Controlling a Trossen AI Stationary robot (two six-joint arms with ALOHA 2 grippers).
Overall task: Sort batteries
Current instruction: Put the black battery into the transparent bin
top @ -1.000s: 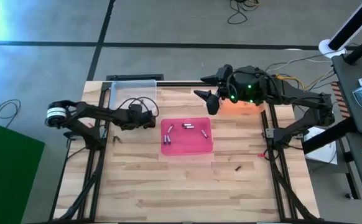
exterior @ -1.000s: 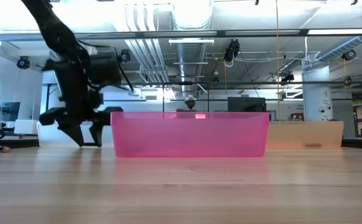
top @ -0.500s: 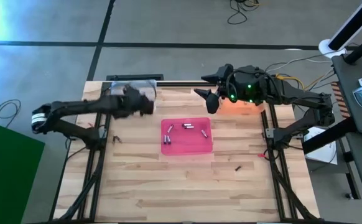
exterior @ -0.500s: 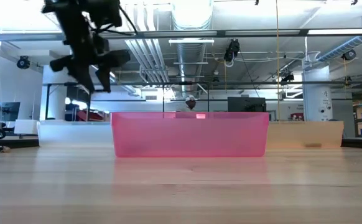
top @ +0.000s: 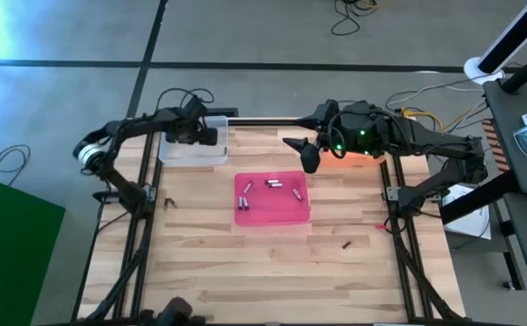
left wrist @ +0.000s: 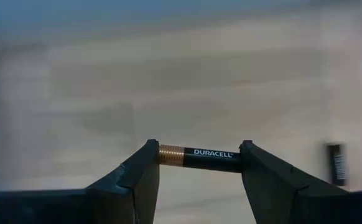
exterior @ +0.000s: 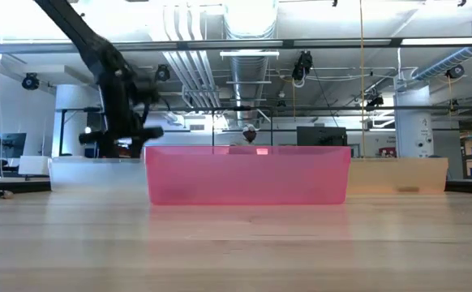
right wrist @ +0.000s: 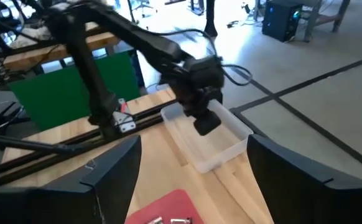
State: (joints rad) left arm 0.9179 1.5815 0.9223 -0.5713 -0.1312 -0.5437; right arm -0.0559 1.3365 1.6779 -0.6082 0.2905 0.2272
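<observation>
Pale wooden planks make up your table (top: 245, 263), framed by black rails, with grey floor around it. Your left hand (left wrist: 196, 163) is over the clear tray (top: 194, 149) at the table's far left corner, and its fingers (left wrist: 137, 177) are clamped on the two ends of a black and copper battery (left wrist: 196, 154) marked DURACELL, held crosswise between them. From the left wrist view you can see one more dark battery (left wrist: 335, 164) lying off to the side below, blurred. In the high view the left arm reaches in from the table's left edge, and in the low view it hangs just above the clear tray, behind and to the side of the pink tray (exterior: 248, 173).

That pink tray sits at the table's middle, and several silvery batteries (top: 273, 184) lie scattered inside it. A small dark piece (top: 346, 244) lies on the bare wood near the right rail; you cannot tell what it is.

Your right hand (top: 305, 150) waits near the far edge, just beyond the pink tray's far right corner, fingers spread wide with nothing between them.
</observation>
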